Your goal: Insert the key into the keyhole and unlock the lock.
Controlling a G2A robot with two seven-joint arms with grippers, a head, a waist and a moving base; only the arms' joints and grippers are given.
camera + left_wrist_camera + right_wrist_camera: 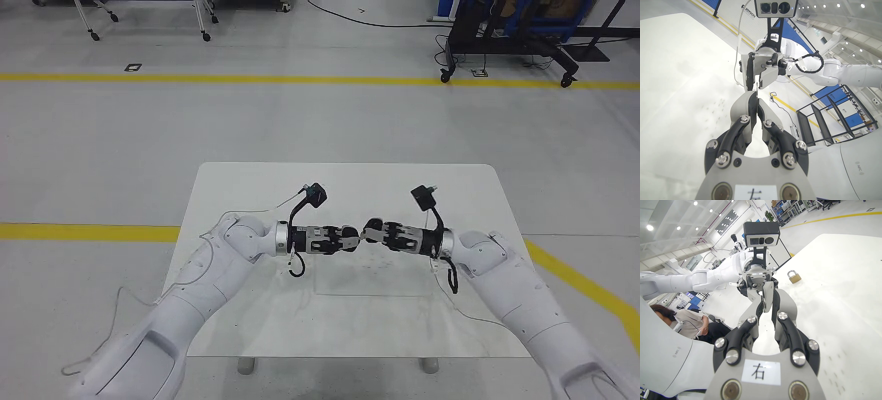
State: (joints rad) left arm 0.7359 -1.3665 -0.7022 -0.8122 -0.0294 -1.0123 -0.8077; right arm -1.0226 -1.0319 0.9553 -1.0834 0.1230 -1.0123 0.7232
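Key (757, 89) is being clenched by the left tool (756, 96), its tip poking inside the released right tool (756, 85).

The left arm (215, 265) and right arm (500, 262) bend inward, forearms level and aimed at each other. The left pincer (755, 99), fingers pinched together, meets the right pincer (767, 308) tip to tip; the right's fingers stand slightly parted around it.
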